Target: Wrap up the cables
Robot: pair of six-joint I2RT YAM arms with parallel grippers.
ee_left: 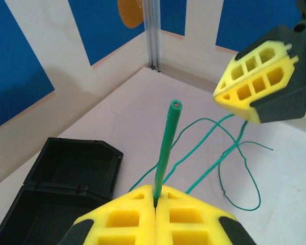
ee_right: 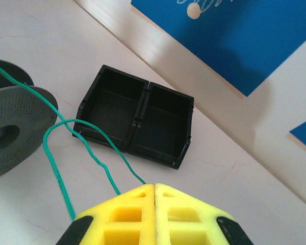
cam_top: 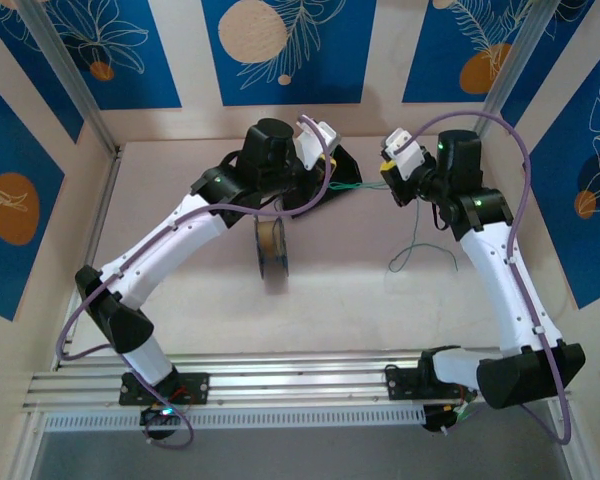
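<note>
Right, the left pincer [ee_left: 155, 198] is seen fully closed, its yellow pads pressed together on the green cable [ee_left: 168, 143]. A thicker stub of that cable is held standing almost upright out of the seam between the pads. From there, thin green strands are strung across in loose loops above the worktop [cam_top: 360, 300] towards the other arm.

Over on that side, the right pincer [ee_right: 154, 188] is closed tight too. A green strand is caught at the very tip of its pads, and another strand is seen running down past its left edge. In the top view the two pincers are set facing each other over the far part of the worktop, near one another but apart, with the green cable stretched between them.

A black box [ee_right: 137, 122] is laid open on the worktop behind the strands, both of its halves turned upwards. A grey spool [ee_right: 13, 125] is placed near it, and one green loop is seen crossing in front of its flange.

A loop of the same green cable [cam_top: 412, 248] is spotted in the top view, lying loosely curled on the worktop below the right pincer.
</note>
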